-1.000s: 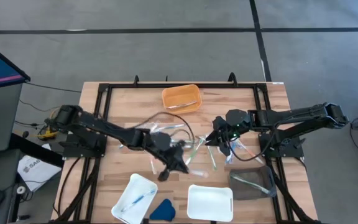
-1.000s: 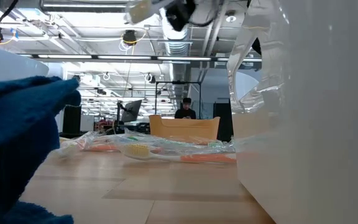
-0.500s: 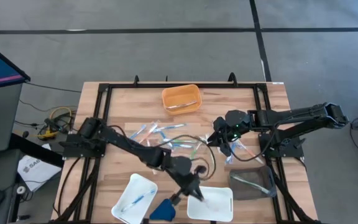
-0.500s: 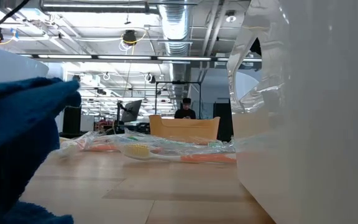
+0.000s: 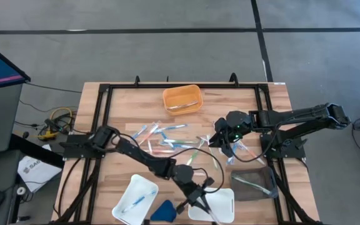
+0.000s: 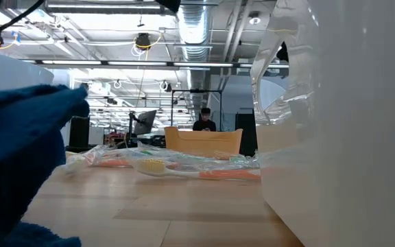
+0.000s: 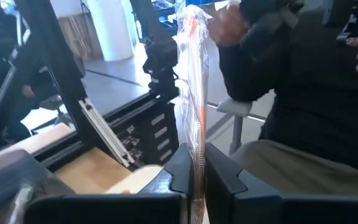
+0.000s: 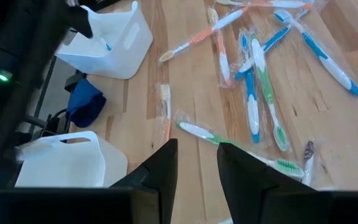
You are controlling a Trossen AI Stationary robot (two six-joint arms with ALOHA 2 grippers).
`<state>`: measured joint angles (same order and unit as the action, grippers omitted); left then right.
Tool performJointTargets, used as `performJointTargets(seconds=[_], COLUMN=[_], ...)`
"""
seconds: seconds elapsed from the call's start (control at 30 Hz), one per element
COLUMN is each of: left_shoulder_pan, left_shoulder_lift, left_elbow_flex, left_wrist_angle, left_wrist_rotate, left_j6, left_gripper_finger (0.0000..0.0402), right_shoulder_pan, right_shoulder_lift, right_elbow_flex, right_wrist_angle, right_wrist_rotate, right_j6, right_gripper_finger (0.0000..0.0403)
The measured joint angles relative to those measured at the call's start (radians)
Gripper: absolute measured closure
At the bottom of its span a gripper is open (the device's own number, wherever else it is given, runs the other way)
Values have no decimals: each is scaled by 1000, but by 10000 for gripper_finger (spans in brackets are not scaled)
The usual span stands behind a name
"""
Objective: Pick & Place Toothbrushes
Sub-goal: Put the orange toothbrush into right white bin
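The wooden table (image 5: pixel 124 112) carries four trays, and the white tray (image 5: pixel 212 203) at its near edge is the landmark. The left arm reaches across so its left gripper (image 5: pixel 199 199) hangs right over that tray's left rim, clenched on a wrapped orange toothbrush (image 7: pixel 194 81) whose long axis runs straight out from the jaws. The drop looks close. The right gripper (image 5: pixel 220 139) waits well beyond the tray, fingers apart and empty, beside the loose toothbrushes (image 8: pixel 260 81) scattered mid-table. A person sits past the table's near edge
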<state>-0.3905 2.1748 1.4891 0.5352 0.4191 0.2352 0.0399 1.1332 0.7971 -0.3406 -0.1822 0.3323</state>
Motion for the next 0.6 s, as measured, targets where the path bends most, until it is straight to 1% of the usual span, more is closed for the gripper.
performJointTargets(seconds=[0.27, 0.6], left_shoulder_pan=[8, 22], left_shoulder_lift=[-8, 37], left_elbow_flex=[1, -1], left_wrist_angle=[12, 49], left_wrist_rotate=[0, -2], left_j6=[16, 14], left_gripper_finger=[391, 393], right_shoulder_pan=[-1, -1], right_shoulder_lift=[0, 0], right_elbow_flex=[0, 0], right_wrist_angle=[-15, -19], right_wrist_rotate=[0, 0], right_j6=[-2, -1], right_gripper_finger=[295, 295])
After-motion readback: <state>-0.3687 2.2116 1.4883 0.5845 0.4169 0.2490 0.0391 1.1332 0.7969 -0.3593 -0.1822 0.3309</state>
